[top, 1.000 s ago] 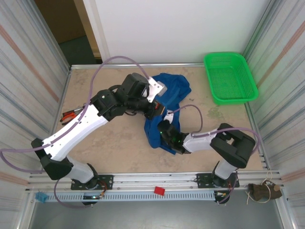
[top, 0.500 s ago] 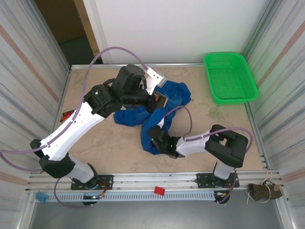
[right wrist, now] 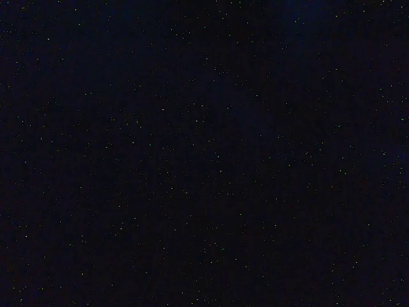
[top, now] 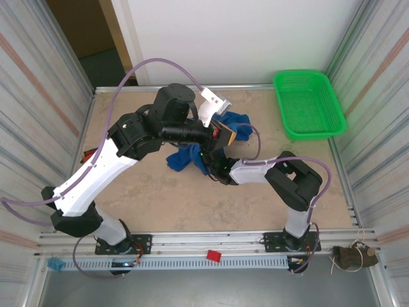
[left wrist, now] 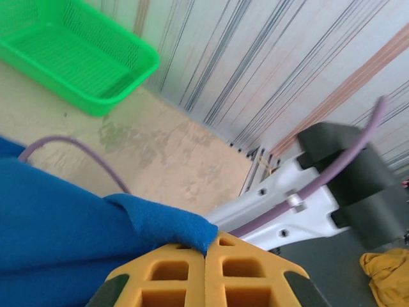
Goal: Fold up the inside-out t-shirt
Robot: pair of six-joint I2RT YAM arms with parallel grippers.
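The inside-out t-shirt (top: 183, 157) is a royal-blue bunch at the table's middle, partly lifted. My left gripper (top: 225, 133) hangs above it, its yellow fingers shut on a fold of the blue cloth (left wrist: 70, 224), which drapes down to the left in the left wrist view. There the left gripper (left wrist: 211, 242) has its pads pressed together with the cloth edge pinched between them. My right gripper (top: 213, 165) reaches in under the lifted cloth, just below the left one, and its fingers are buried in fabric. The right wrist view is black.
A green mesh basket (top: 308, 102) stands at the back right corner, also seen as the basket (left wrist: 70, 54) in the left wrist view. A red-handled tool (top: 94, 153) lies at the left wall. Corrugated walls close both sides. The right arm's elbow (top: 294, 182) rests low at front right.
The left gripper has carried the cloth up and to the right, gathering the shirt into a smaller bunch. The right gripper has slid back and left under it.
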